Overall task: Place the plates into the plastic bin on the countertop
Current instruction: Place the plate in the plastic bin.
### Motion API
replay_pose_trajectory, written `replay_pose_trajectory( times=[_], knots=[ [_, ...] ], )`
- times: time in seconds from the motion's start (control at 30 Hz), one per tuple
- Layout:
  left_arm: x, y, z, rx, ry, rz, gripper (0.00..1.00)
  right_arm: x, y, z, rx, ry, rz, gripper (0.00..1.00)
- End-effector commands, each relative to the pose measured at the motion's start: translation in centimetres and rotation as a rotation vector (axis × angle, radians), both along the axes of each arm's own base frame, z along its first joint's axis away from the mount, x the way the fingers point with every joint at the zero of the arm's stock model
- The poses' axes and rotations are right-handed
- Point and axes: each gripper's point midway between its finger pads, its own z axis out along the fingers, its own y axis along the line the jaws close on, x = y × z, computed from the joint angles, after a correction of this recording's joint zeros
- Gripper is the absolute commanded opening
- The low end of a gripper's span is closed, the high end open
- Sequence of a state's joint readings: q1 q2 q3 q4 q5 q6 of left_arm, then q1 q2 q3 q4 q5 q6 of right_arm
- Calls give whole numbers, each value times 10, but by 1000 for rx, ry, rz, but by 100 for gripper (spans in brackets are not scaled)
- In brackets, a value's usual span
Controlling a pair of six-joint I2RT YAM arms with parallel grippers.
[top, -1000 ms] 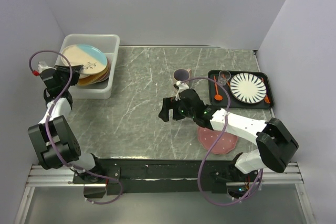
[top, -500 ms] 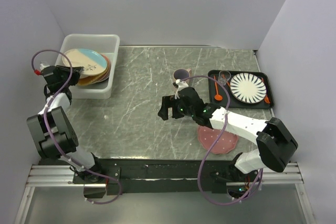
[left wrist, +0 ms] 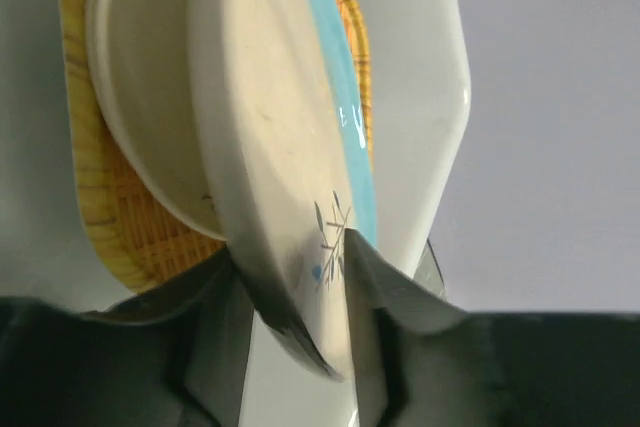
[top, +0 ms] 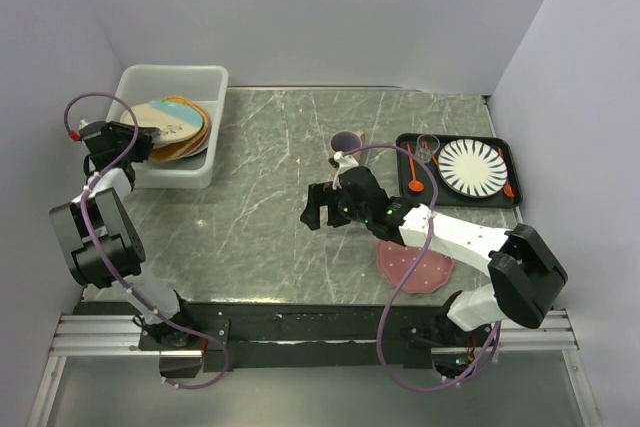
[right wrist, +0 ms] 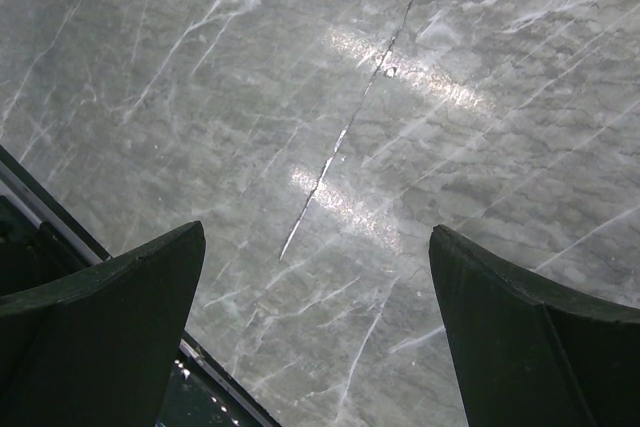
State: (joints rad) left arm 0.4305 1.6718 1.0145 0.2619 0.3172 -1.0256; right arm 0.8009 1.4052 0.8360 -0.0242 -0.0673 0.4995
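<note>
**Plate goes into the bin.** The left gripper [top: 135,135] reached over the plastic bin [top: 190,173] at the far left corner of the countertop [top: 260,237]. The rim of a cream-and-light-blue plate [top: 172,119] lay between its fingers [left wrist: 210,347]. Neither view showed whether they were clamped on that rim or had slackened. The plate leaned at a tilt on the stack [top: 203,125] of plates inside the bin.

A clean finish to this step would likely mean spreading the fingers fully before any pull-back. The gripper would then draw straight out along the plate's plane and up over the bin's left wall, so that neither finger dragged the rim or tipped the plate off the pile.

The right gripper [top: 318,209] hung over the middle of the countertop, its jaws spread wide with nothing between them. A pink dotted plate [top: 415,267] lay beside the countertop's near edge, toward the right. It was outside the bin and apparently next in line.
</note>
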Motion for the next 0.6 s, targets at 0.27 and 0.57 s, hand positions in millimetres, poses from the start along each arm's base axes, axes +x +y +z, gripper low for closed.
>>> replay_pose_trajectory(
  times=[0.27, 0.57],
  knots=[
    [-13, 17, 20, 258, 93, 52, 95, 3, 13, 20, 31, -45, 14, 100],
    [-34, 13, 63, 414, 82, 156, 99, -2, 14, 20, 17, -51, 16, 100]
  ],
)
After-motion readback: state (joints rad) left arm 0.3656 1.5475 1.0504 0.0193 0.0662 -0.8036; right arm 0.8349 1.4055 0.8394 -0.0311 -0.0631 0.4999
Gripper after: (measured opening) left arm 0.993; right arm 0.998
